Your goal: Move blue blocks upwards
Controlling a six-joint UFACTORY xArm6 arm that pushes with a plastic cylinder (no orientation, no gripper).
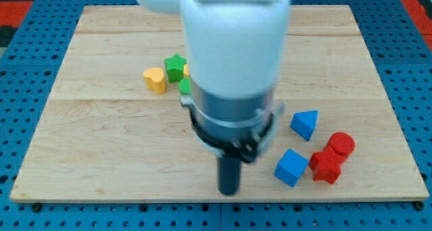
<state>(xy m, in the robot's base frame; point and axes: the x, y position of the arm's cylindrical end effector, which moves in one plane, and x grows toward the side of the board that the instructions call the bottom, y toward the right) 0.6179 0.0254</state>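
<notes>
Camera view: my tip point(229, 191) sits low on the wooden board point(101, 157), approx 6 o'clock from board centre, near the bottom edge. No gripper or hand on this rig, just the dark rod, so no wide/narrow state to tell; it holds nothing.

Blue cube point(291, 167) lies at 3 o'clock from my tip, near but w/ a clear gap, not touching. Blue triangular block point(304, 123) is at approx 1 o'clock from the cube, apart from it, further up the board.

Red cylinder point(341, 144) and a red block point(327, 166) (shape unclear, maybe star-like) sit at 3 o'clock from the cube; the two reds touch or nearly so, and the red block is just beside the cube.

Toward 11 o'clock from my tip, well apart: yellow heart-like block point(155, 80), w/ green star block point(175, 67) just beside it at 2 o'clock. Another green block point(185, 88) peeks out by the arm point(233, 48), mostly hidden, shape can't tell. Arm body covers the board's middle.
</notes>
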